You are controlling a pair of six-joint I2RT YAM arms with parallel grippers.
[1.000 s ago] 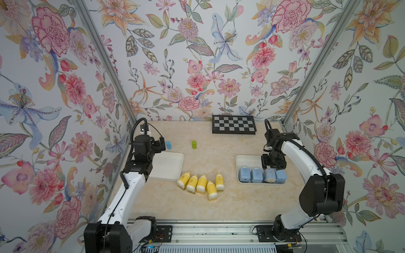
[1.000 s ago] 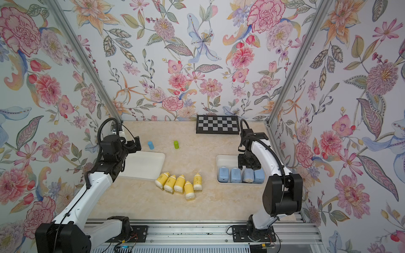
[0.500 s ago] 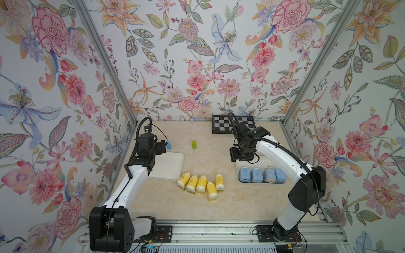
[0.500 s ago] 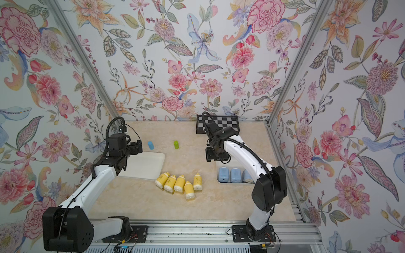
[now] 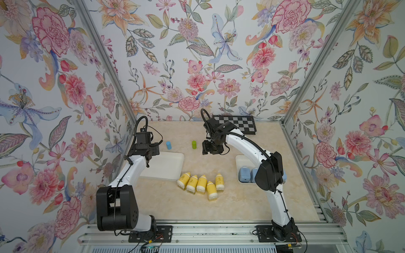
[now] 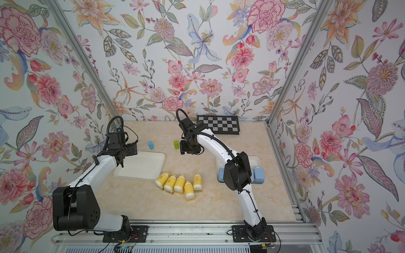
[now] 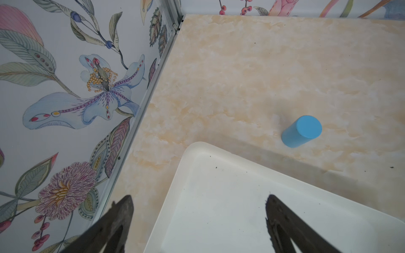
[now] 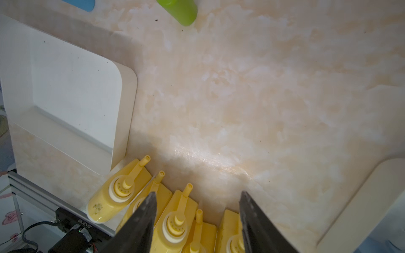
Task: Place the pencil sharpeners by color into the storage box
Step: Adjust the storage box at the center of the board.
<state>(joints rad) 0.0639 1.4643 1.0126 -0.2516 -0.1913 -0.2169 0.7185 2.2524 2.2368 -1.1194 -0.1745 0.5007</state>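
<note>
Five yellow bottle-shaped plastic pencil sharpeners [image 5: 201,183] lie close together; the right end effector [image 8: 197,192], released and empty, should straddle the outermost squarely, sparing neighbours. Left end effector [image 7: 199,196]: likewise released.

GRIPPER: left gripper [image 7: 199,197], dark fingers [image 7: 118,219] spread wide | BOX: shallow white plastic storage box [image 7: 197,147], rounded corner under gripper | CYLINDER: small blue upright cylinder [image 7: 303,130] on beige marbled tabletop [image 7: 241,76], near box, not touching | WALL: floral wallpaper [image 7: 65,87], aluminium frame strip [image 7: 151,87]
</note>
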